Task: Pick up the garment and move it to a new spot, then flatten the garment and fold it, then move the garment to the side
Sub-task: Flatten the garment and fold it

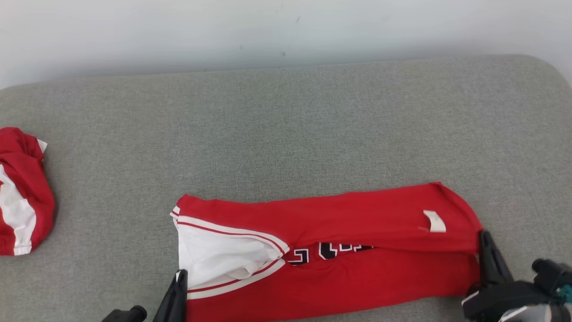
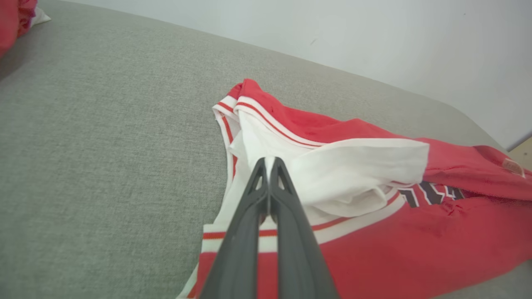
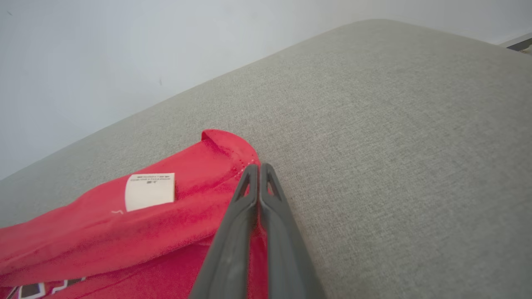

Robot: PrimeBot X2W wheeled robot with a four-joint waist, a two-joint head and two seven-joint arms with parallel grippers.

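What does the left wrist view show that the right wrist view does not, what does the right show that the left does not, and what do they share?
Left wrist view's own: the left gripper, shut, tips over the white armhole panel of the red jersey, and a second red garment at the far corner.
Right wrist view's own: the right gripper, shut, at the jersey's plain red end, with a white label close enough to show print lines.
Shared: the jersey, its black-and-white lettering, the grey cushion, the pale wall.
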